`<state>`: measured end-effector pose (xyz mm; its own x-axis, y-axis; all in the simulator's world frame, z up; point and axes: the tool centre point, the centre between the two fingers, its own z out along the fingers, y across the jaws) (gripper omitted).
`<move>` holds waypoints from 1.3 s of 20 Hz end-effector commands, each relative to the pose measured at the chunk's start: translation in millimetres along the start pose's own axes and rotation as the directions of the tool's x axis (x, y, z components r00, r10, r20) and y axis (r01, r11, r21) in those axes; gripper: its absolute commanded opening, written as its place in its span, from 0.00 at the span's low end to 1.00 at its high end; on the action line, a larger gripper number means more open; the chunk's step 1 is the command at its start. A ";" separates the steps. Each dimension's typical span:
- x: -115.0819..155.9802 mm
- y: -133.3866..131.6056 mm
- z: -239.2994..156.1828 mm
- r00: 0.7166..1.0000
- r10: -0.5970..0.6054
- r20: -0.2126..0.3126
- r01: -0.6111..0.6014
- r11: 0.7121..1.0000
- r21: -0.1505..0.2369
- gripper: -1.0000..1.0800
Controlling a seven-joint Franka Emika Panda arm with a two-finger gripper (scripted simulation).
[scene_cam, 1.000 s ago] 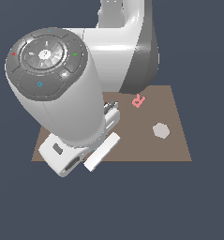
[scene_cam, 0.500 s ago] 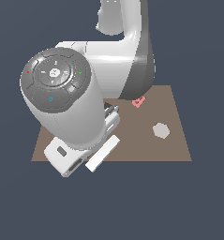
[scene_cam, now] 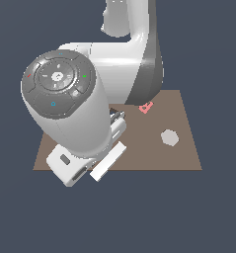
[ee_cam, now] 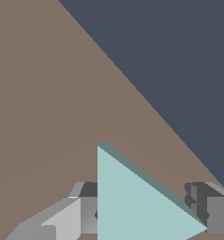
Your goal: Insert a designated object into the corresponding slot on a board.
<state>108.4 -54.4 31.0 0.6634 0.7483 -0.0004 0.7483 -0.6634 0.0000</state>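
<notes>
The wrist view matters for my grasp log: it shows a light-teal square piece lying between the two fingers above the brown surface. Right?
Not quite. The piece between the fingers is a light-teal triangle, not a square, as the wrist view shows. The brown surface under it is as you say.

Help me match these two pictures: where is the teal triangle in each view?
Exterior view: not visible; the arm blocks the spot under the gripper.
Wrist view: the triangle fills the lower middle, between the fingers.
Shared landmark: the brown surface, seen behind the triangle at the wrist.
</notes>
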 end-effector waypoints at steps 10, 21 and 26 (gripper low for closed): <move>0.9 -2.9 -2.2 0.999 -0.040 0.000 0.040 0.999 0.000 0.00; 2.6 -18.9 -3.0 0.965 -0.260 0.000 0.260 0.965 0.000 0.00; 1.5 -30.9 -3.6 0.909 -0.416 -0.001 0.416 0.909 -0.001 0.00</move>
<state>89.3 -34.8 34.2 0.3419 0.9397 0.0001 0.9397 -0.3419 -0.0002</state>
